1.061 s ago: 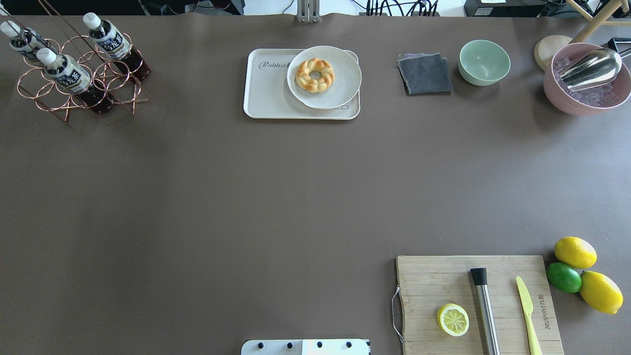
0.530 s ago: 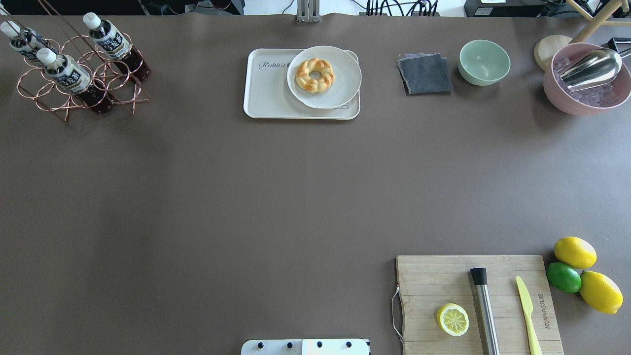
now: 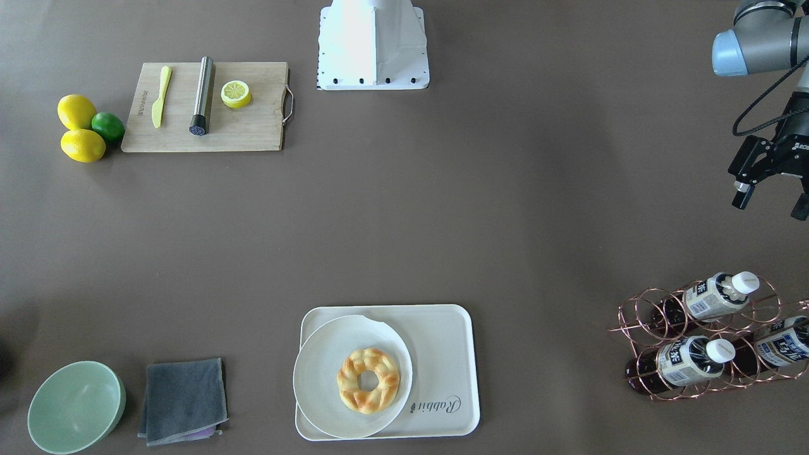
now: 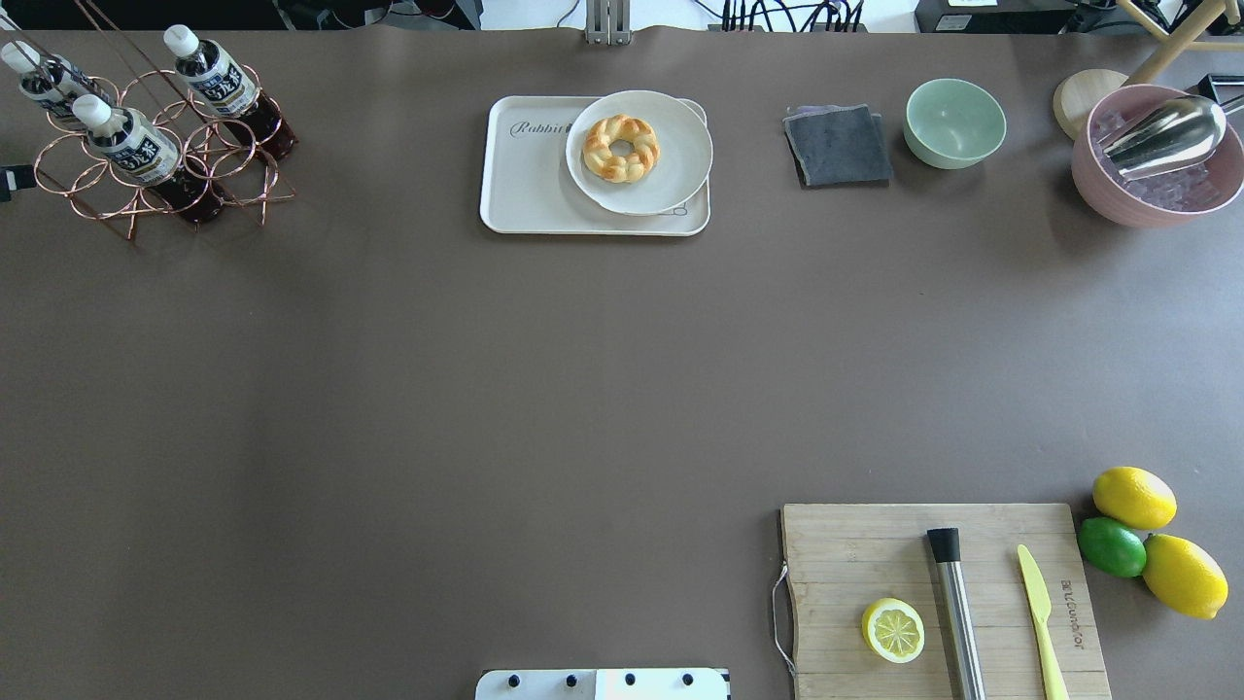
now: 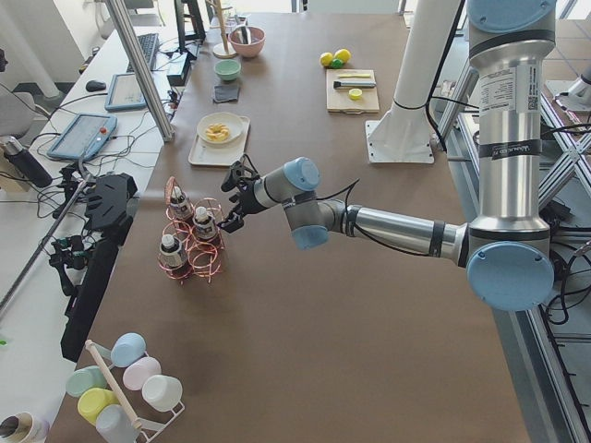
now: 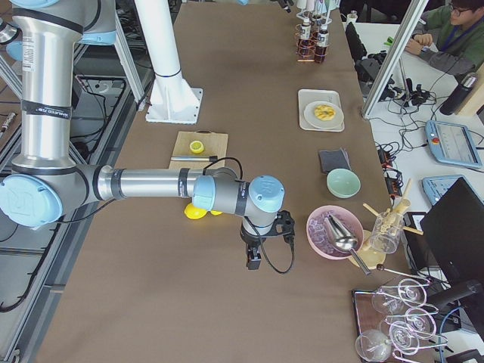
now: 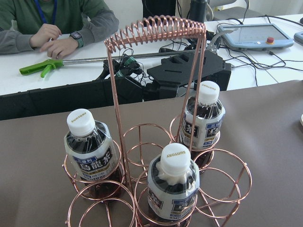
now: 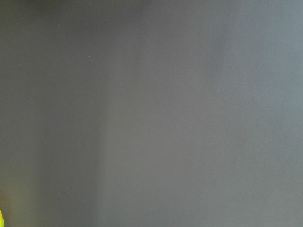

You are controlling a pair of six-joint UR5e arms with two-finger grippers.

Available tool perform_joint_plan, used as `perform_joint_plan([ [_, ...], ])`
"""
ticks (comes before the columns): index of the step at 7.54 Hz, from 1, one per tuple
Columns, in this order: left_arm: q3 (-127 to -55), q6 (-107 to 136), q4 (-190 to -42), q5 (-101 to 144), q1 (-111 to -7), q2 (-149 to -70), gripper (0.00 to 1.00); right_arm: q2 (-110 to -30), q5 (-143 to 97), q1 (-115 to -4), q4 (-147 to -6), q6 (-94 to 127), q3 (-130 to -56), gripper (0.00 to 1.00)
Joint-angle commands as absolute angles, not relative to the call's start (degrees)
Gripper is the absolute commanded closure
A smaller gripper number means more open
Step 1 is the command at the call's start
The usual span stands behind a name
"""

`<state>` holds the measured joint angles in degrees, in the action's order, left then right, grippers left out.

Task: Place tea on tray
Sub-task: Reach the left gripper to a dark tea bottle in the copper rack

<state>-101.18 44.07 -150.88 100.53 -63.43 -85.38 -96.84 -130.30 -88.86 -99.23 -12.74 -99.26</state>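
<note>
The jaws of the left gripper (image 3: 770, 205) are seen spread wide apart with nothing between them, and the gripper is held above the table (image 3: 505, 208), near the copper wire rack (image 7: 154, 28) but apart from it, on the side toward the robot's base. Whether the jaws of the right gripper (image 6: 253, 261) are spread or pressed together cannot be told, since it is shown only in the right side view; it is pointed down over bare table near a pink bowl (image 6: 321, 234). The tea bottles (image 7: 173, 189), three in number, are stood with their white caps up in the rings of the rack, at the far corner of the table on the robot's left, and none is touched by either gripper. The tray (image 4: 530, 185) is laid at the middle of the far edge, well apart from the rack. Its right part is taken up by a round white plate (image 4: 671, 165), on which a braided ring pastry (image 4: 621, 148) is set, while its left part, with the lettering, is left bare.
</note>
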Motion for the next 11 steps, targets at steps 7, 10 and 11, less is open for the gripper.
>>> perform_joint_plan([
  [7, -93.52, 47.11, -151.00, 89.21, -57.03, -94.14, 0.04, -97.03, -130.34, -88.86, -99.14, -12.74, -99.67, 0.00],
  [10, -92.21, 46.14, -150.91, 89.21, -57.13, -94.39, 0.06, -97.03, -131.39, -88.86, -99.14, -12.74, -99.76, 0.00],
  [11, -91.68, 46.14, -150.82, 89.30, -57.56, -94.74, 0.08, -96.94, -131.40, -88.86, -99.14, -12.74, -99.76, 0.00],
])
